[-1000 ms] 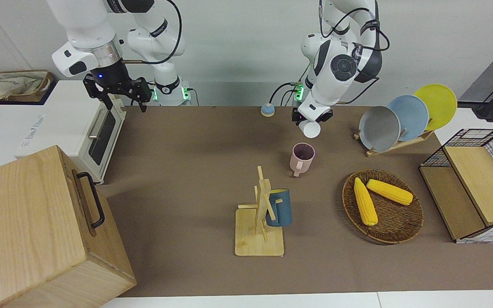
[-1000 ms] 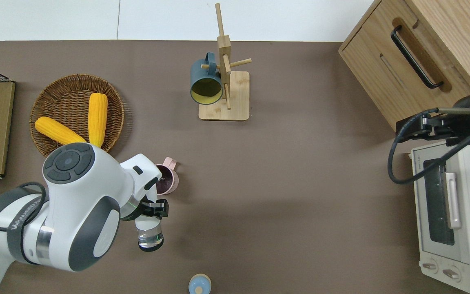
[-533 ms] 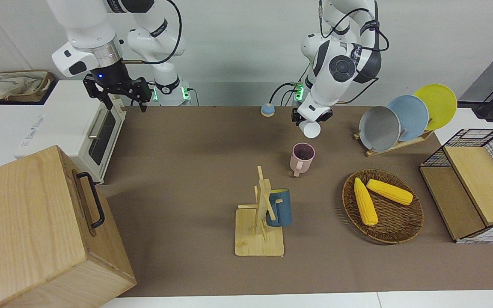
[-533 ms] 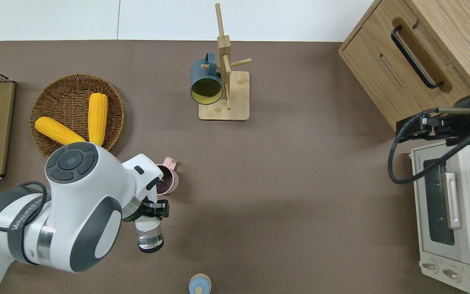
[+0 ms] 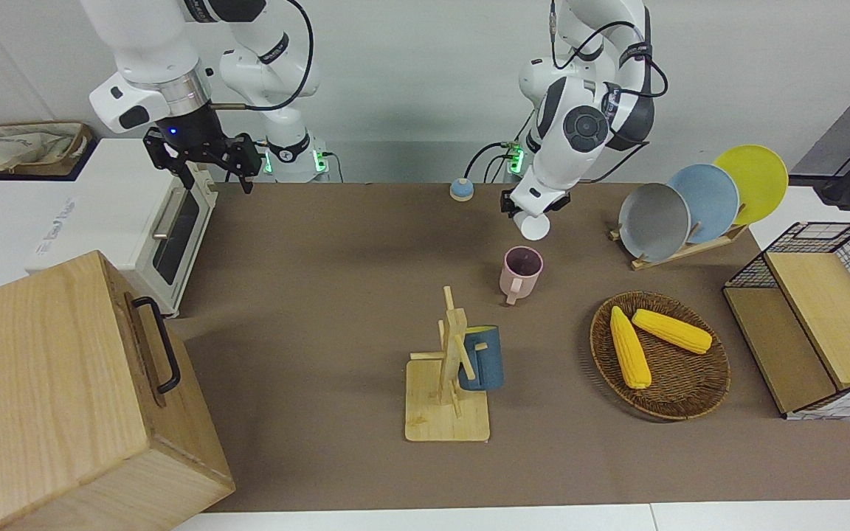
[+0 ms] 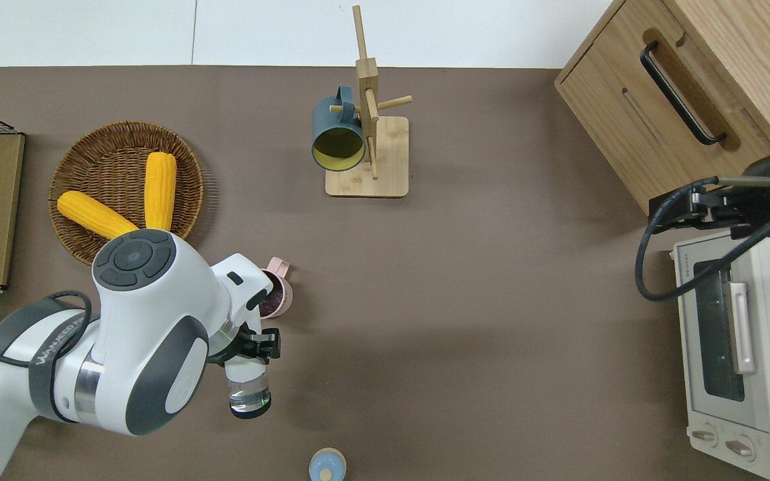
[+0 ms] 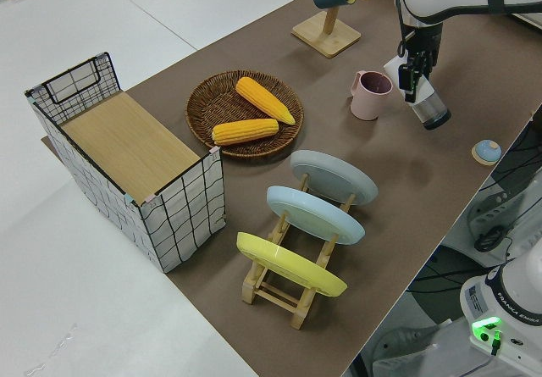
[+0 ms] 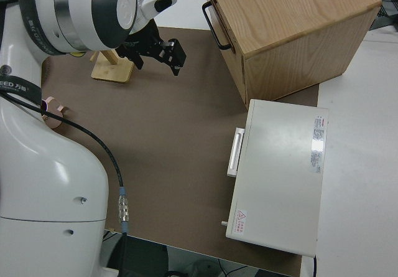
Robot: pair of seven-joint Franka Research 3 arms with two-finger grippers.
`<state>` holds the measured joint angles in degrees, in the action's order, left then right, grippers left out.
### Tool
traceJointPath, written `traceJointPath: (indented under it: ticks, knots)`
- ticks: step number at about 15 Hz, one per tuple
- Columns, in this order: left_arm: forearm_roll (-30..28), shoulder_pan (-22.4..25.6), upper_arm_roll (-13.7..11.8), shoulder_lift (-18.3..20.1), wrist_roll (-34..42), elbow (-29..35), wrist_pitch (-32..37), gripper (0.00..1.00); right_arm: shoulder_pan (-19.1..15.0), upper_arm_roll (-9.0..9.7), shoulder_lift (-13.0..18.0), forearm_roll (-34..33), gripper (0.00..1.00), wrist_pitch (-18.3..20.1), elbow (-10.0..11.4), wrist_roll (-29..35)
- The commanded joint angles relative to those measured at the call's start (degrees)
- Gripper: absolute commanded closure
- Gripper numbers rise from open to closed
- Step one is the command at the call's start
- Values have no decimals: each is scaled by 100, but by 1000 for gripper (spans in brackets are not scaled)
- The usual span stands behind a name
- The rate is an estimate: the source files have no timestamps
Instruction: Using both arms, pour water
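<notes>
Since a second ago, the left arm (image 6: pixel 138 347) has shifted slightly toward the middle of the surface (image 6: pixel 465 321), carrying its clear bottle (image 6: pixel 248 391) along; nothing else on the surface has changed place. Left end effector (image 6: pixel 251 345) is clenched around the bottle's upper part, holding it tilted in the air, its base pointing toward the robots' edge. By the overhead view the bottle hangs over bare brown surface between the pink mug (image 6: pixel 274 296) and the small blue cap (image 6: pixel 327 465), which lies near the robots' edge. That mug stands upright, handle pointing away from the robots, close to the end effector but apart from it. Right arm (image 5: pixel 152 66) is parked, its end effector (image 5: pixel 212 171) spread open and holding nothing.
</notes>
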<state>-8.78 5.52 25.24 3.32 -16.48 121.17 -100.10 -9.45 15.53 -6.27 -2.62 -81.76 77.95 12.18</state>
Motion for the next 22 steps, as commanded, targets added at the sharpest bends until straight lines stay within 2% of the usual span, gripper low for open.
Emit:
traceJointPath:
  ticks: [1,4,6,10,12,15,17,22]
  knots:
    - [95,-34,-11,134,-162,-181,280,1000,-127,82,73,25,9,-24,54,-84]
    - [60,-51,-2,257,-241,-129,140,1000,-127,82,73,25,9,-24,54,-84]
    - [-10,-51,-2,537,-241,134,-192,1000,-127,82,73,25,9,-24,54,-84]
    - [-396,-60,-11,1556,-40,1152,-1133,1000,-127,82,73,25,9,-24,54,-84]
    - [-615,-60,-11,1926,136,1584,-1563,1000,-127,82,73,25,9,-15,54,-84]
    - [-704,-191,7,2024,136,1936,-2284,1000,-127,82,73,25,9,-24,54,-84]
    - [-731,-332,7,2242,128,2365,-2855,1000,-127,82,73,25,9,-24,54,-84]
    - [-749,-315,-46,2585,145,2543,-2840,1000,-127,82,73,25,9,-24,54,-84]
